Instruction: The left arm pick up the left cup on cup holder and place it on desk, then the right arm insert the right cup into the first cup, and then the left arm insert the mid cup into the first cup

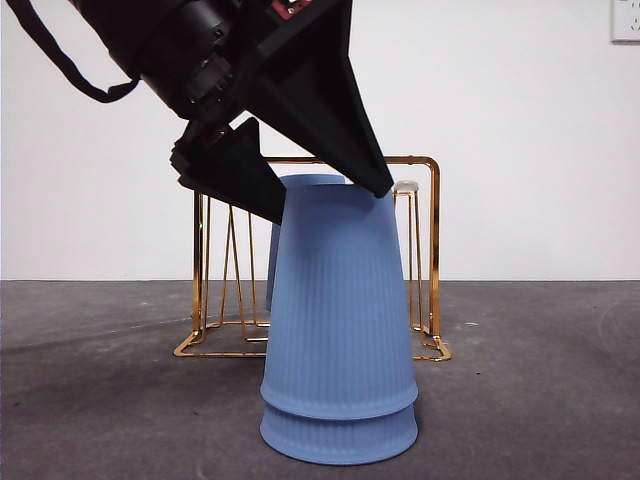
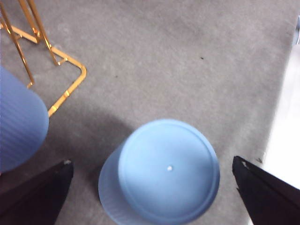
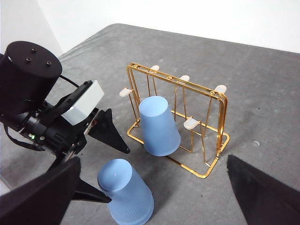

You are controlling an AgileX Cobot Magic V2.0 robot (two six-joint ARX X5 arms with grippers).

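Three blue cups (image 1: 338, 320) (two stacked)

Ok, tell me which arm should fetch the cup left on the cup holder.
Left. The left gripper is open, fingers either side of the stacked cups, close beside the cup on the cup holder. The right gripper, also open, sits farther back.

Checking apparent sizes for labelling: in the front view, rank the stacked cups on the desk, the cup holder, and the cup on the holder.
1. Stacked cups, nearest the camera
2. Cup holder
3. Cup on the holder, mostly hidden
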